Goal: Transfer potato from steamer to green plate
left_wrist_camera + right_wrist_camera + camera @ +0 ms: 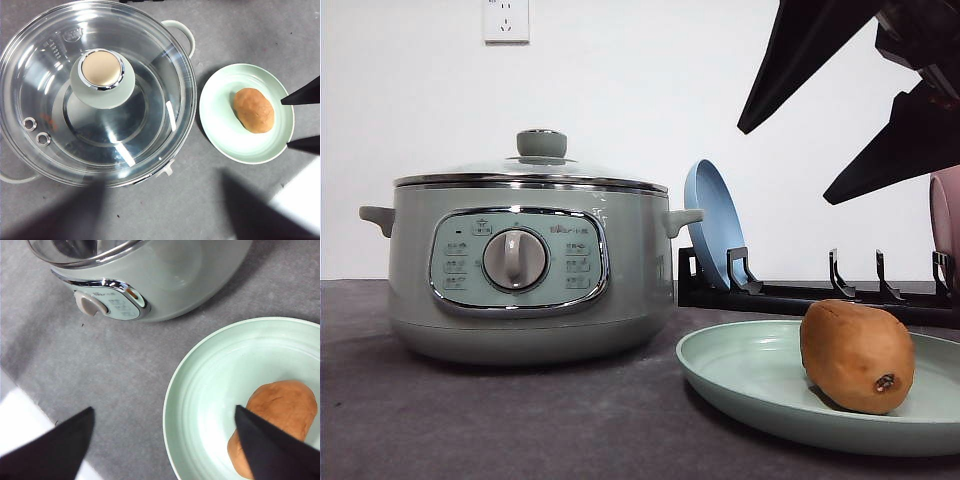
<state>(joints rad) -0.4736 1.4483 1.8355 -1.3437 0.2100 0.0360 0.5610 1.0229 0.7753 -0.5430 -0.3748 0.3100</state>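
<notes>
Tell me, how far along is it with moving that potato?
It looks finished. The potato lies on the green plate, and the steamer has its glass lid on. The right pincer is open above the plate, holding nothing. Nothing seems left.

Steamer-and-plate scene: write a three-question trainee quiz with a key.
1. True or false: the potato lies on the green plate.
2. The steamer has its glass lid: A) on, B) off, C) leaning on the rack.
3. Fill in: the plate standing in the black rack behind the green plate is ____.

Key: 1 true. 2 A. 3 blue. The right gripper hangs open above the potato, holding nothing.
</notes>
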